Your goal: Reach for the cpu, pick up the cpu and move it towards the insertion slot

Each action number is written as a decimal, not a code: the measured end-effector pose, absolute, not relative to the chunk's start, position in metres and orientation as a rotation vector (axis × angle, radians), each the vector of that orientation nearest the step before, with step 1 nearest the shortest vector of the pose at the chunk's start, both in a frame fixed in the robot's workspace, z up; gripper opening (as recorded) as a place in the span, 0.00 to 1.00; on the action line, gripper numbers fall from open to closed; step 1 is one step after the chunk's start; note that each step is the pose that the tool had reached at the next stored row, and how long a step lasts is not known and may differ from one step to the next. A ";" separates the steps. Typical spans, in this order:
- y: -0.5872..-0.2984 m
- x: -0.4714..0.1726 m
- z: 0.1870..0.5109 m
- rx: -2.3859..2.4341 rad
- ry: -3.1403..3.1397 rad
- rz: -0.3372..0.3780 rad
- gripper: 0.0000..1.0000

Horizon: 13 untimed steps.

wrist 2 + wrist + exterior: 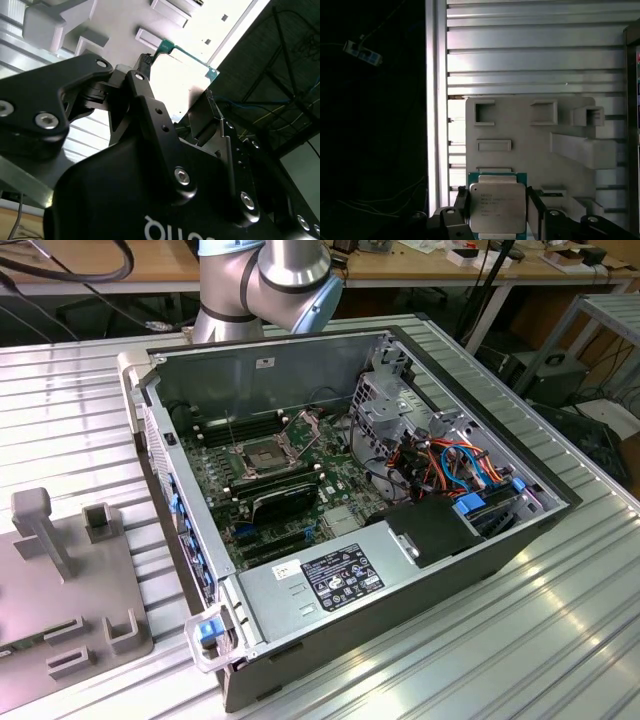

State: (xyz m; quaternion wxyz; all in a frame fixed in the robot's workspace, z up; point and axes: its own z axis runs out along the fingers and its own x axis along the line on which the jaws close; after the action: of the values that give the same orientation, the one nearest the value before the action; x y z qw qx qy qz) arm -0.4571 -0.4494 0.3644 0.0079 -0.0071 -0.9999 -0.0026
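Observation:
In both wrist views my gripper (498,212) is shut on the cpu (497,202), a small square chip with a silver lid and green edge. One black finger (461,199) presses each side of it. In the second wrist view the cpu (186,70) shows as a bright plate with a green rim between the fingertips (145,62), raised over the grey fixture plate (165,20). In the exterior view the insertion slot (258,455), a square socket with a silver frame and dark centre, lies on the motherboard inside the open computer case (400,580). The arm (270,285) stands behind that case.
The grey fixture plate (60,580) with posts and pockets lies at the exterior view's left on the ribbed aluminium table (520,640). A metal drive cage (395,410) and bundled cables (450,465) fill the case's right. The table's edge (431,100) borders dark floor.

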 end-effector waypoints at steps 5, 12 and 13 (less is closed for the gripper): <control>-0.449 -0.457 0.371 -0.022 -3.125 -0.008 0.55; -0.449 -0.457 0.398 -0.022 -3.120 -0.008 0.55; -0.449 -0.457 0.399 -0.022 -3.120 -0.008 0.55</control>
State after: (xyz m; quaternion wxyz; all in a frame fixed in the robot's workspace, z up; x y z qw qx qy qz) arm -0.4568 -0.4494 0.3987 0.0108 -0.0071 -0.9999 -0.0026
